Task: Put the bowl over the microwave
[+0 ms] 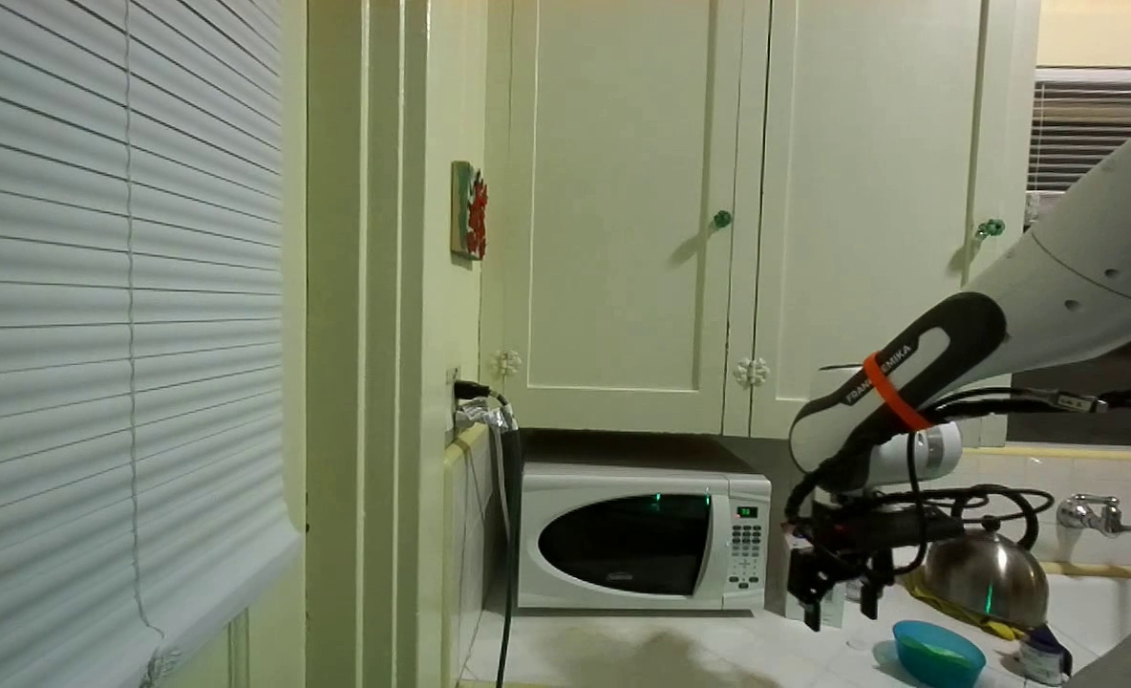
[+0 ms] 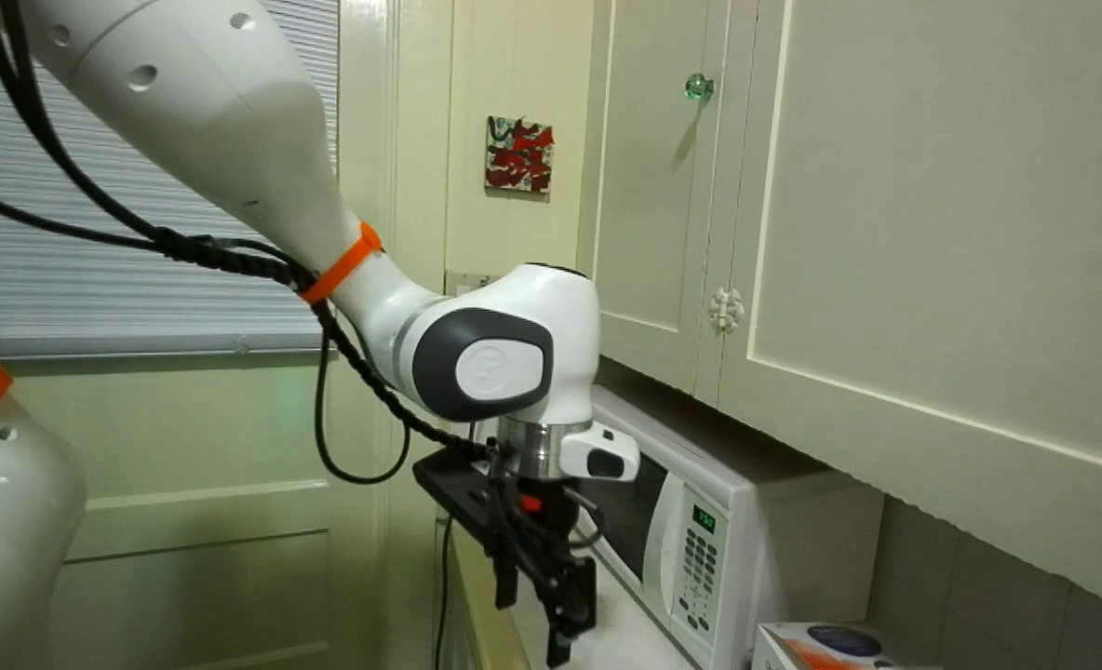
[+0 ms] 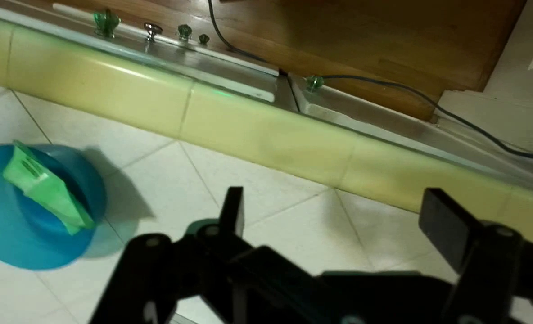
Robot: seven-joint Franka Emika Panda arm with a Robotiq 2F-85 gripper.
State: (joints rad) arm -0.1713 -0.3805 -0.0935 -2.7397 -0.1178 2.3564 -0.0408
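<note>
Your hand (image 3: 332, 210) hangs there above the table (image 3: 266, 180), spread wide apart! Off to one side of it sits the bowl (image 3: 28, 227), a green packet (image 3: 46, 189) lying inside; over on the hand's other side stands the white microwave (image 1: 642, 537).

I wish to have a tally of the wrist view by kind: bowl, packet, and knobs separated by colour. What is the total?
Bowl: 1
Packet: 1
Green knobs: 4
Silver knob: 1
Total: 7
</note>
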